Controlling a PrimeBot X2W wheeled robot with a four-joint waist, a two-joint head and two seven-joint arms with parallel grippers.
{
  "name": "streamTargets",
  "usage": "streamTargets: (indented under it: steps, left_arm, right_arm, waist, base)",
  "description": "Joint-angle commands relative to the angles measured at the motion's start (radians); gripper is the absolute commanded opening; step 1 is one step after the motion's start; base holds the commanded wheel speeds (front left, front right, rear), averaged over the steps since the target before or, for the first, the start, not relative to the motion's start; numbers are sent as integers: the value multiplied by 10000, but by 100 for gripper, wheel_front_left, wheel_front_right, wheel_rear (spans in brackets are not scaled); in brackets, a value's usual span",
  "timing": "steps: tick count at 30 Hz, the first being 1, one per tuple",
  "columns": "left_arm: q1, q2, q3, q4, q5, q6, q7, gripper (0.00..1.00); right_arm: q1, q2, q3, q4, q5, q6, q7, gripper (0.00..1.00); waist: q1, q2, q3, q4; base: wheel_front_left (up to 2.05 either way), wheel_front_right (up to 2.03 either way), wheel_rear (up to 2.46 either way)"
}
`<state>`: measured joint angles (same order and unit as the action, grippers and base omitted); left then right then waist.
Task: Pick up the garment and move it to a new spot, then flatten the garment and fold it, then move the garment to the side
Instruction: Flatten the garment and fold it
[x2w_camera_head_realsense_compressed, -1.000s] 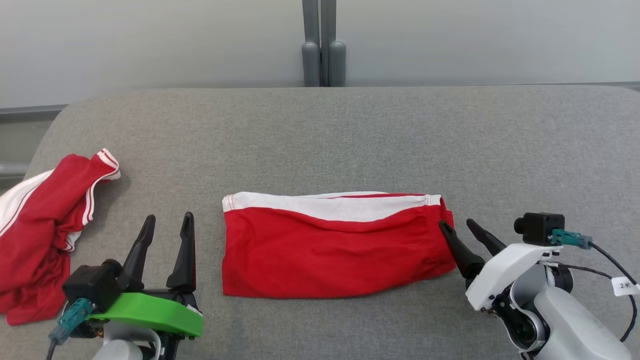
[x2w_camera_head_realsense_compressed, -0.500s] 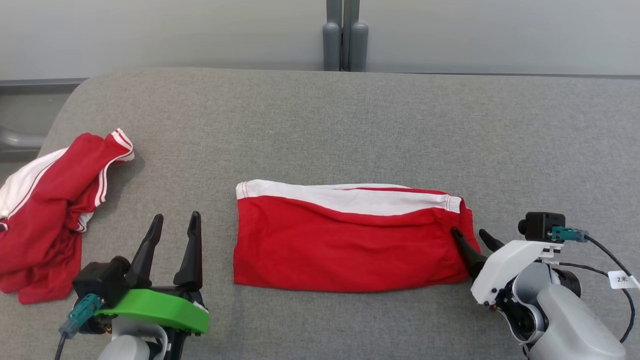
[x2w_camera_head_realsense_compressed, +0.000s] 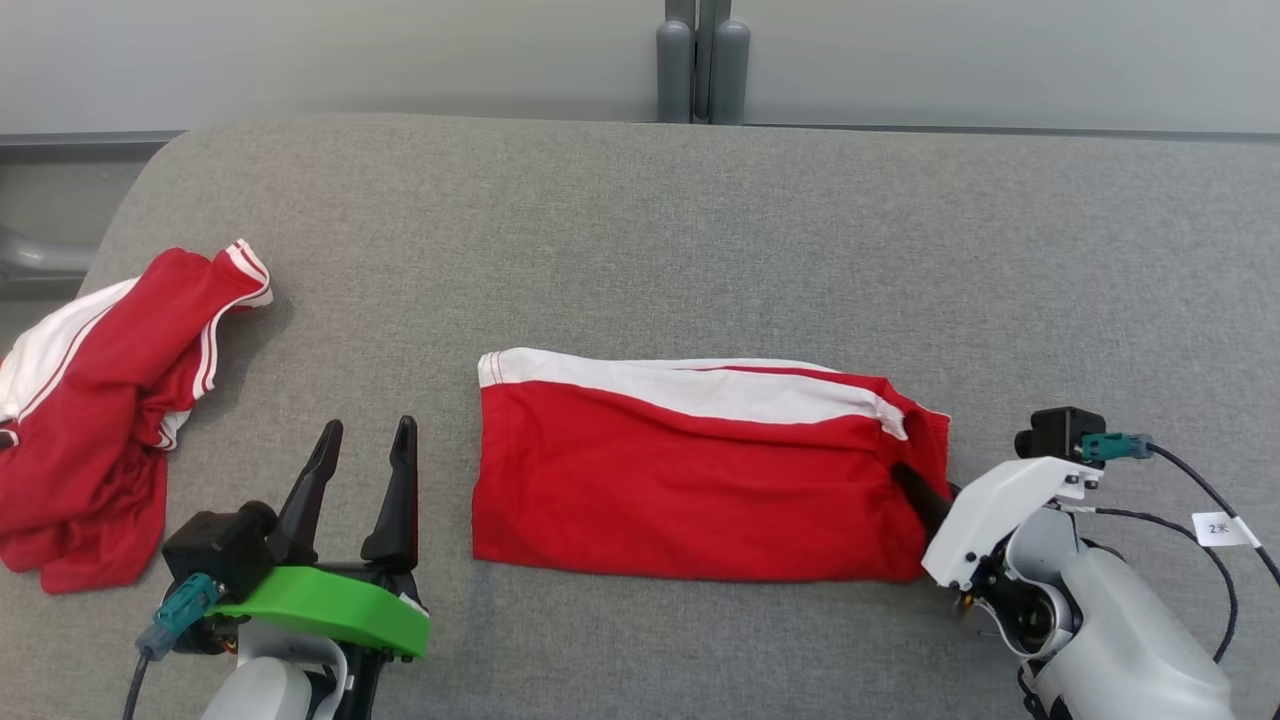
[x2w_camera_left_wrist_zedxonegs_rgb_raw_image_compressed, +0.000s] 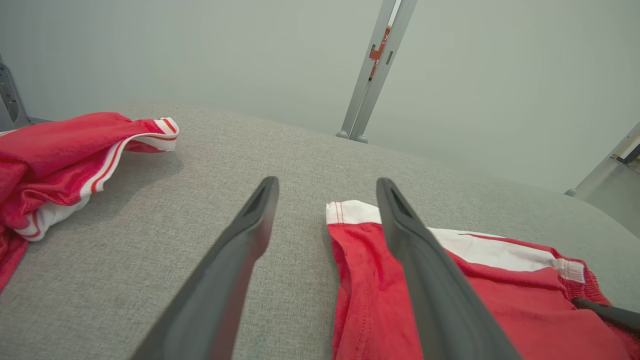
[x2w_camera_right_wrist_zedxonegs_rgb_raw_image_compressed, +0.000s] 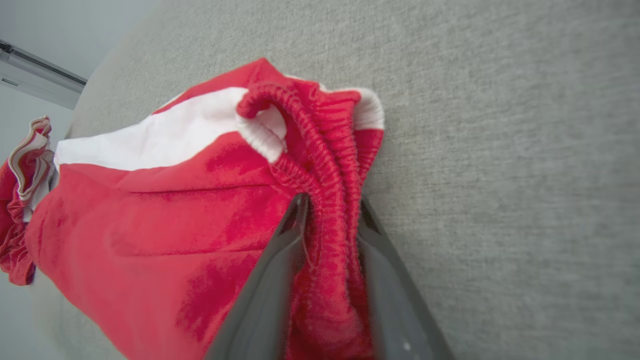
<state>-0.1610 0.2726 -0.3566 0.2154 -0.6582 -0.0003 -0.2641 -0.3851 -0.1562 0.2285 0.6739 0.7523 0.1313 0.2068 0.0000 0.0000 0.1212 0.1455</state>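
Grey fabric surface (x2w_camera_head_realsense_compressed: 700, 220) meets a pale wall (x2w_camera_head_realsense_compressed: 300, 50), right pincer (x2w_camera_right_wrist_zedxonegs_rgb_raw_image_compressed: 332, 200) clamped on the red garment (x2w_camera_head_realsense_compressed: 690, 490), left pincer (x2w_camera_head_realsense_compressed: 369, 423) apart

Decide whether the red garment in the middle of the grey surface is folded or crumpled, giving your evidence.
Folded. The red garment lies as a flat rectangle, and its waistband shows doubled layers at one end.

Crumpled red-and-white fabric heap (x2w_camera_head_realsense_compressed: 90, 400) cut off at head view's L edge. Right gripper (x2w_camera_head_realsense_compressed: 915, 478): one dark finger hidden by folded red garment w/ white band (x2w_camera_head_realsense_compressed: 690, 480).
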Motion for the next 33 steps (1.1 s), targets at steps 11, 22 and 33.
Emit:
streamTargets:
  steps: [11,22,33]
  left_arm:
    - [-25,-74,60,238,173,-76,-2,100]
    - [208,-114,52,195,163,-83,-2,100]
    - [262,-218,-151,314,80,-124,18,100]
  right_arm:
    - [-251,-308,213,-426,736,-7,120,0]
    - [133,-2171,-611,-1442,822,-7,968,0]
    - [517,-690,-1765,-3339,2386,-6,2365,0]
  waist:
    - [0,0,-199,22]
    - [0,0,-391,-606]
    - [0,0,-515,-569]
  base:
    - [0,0,0]
    - [0,0,0]
    - [0,0,0]
